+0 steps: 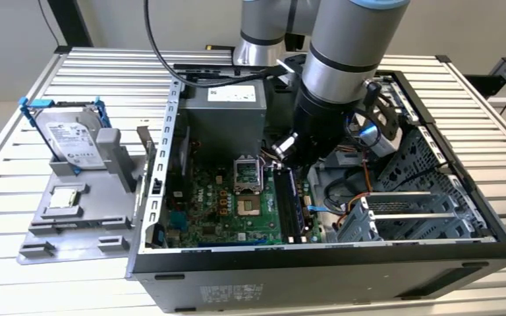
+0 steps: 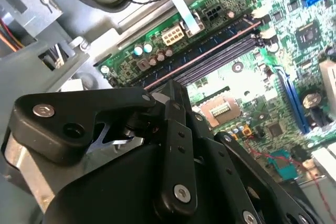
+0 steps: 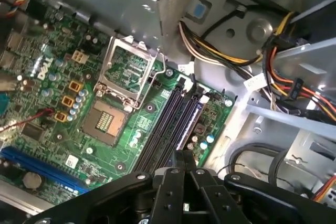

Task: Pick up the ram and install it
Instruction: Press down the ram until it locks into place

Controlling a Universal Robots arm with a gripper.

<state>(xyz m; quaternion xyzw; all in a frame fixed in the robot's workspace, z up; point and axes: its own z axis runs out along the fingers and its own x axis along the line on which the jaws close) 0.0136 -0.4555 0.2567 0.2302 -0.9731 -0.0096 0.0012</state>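
one gripper (image 1: 290, 153) hangs just above the memory slots (image 3: 170, 129); whether it holds the ram i cannot tell. seating well likely needs square alignment, even pressure.

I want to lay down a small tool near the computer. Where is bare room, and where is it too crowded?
Bare slatted metal table lies on the exterior view's right of the open black computer case. On the left, the grey plastic stand with the silver hard drive takes room. Inside, beside the black memory slots, the black gripper and cables crowd it.
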